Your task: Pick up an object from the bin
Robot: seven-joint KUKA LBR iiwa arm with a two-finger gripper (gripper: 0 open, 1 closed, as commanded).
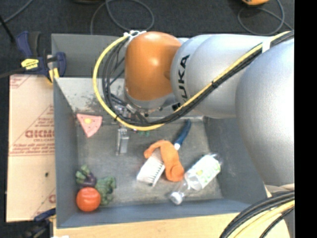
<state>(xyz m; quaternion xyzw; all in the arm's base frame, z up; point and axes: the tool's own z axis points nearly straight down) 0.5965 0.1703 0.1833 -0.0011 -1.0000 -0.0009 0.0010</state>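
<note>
The silver arm (237,78), capped by its orange cover (148,66) and looped with yellow cable, comes in from the view's right and hangs above the upper half of the grey metal bin (67,148). Under the cover the claw (122,140) points down at a bare patch of bin floor, apart from every loose thing. Whether it is released or clenched cannot be told from this angle.

A clear plastic bottle (200,173) lies on its side well to the lower right of the claw, its cap toward the near wall. Between the bottle and the claw, a curved orange piece (169,161) rests against a white brush (150,173), the loose things nearest the claw on that side. Up and to the left of the claw, near it, a pink wedge (89,124) lies flat. Far down to the claw's left, in the corner, a green and purple toy (99,183) touches an orange-red ball (88,199). To the claw's right, a blue handle (182,133) slants out from under the arm.
</note>
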